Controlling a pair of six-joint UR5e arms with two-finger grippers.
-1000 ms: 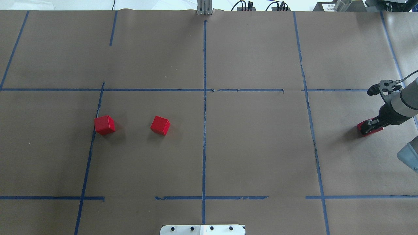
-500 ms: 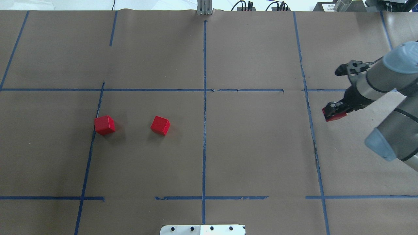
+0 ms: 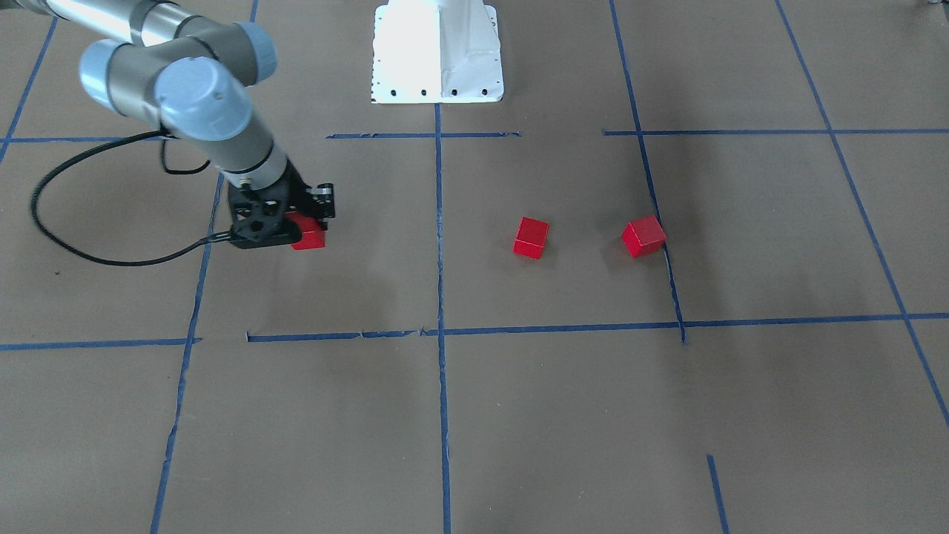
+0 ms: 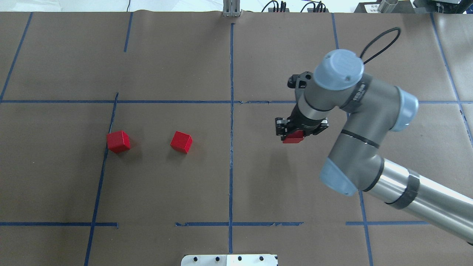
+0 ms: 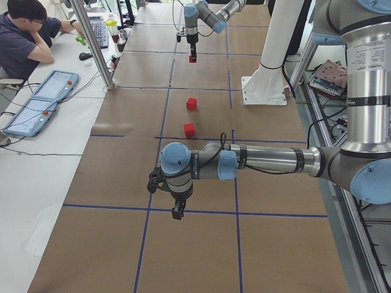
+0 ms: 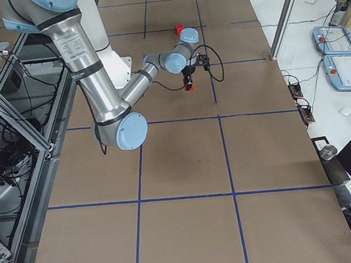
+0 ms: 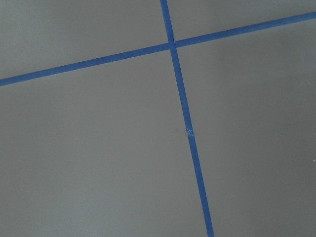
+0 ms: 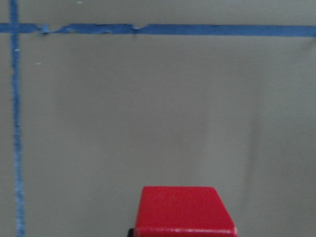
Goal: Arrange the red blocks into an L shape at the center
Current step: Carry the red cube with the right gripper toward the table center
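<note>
My right gripper is shut on a red block and holds it just above the brown paper, in the right half of the center cell. That block also shows in the front-facing view and at the bottom of the right wrist view. Two more red blocks lie apart in the left half: one left of the long vertical tape line, the other on the cell's left tape border. My left gripper shows only in the exterior left view; it is empty, but I cannot tell whether it is open or shut.
The white robot base stands at the near table edge. A black cable loops beside the right arm. An operator sits at the far side with control tablets.
My right arm has swung left from the table's right edge into the center cell, carrying the red block. The two loose blocks have not moved.
</note>
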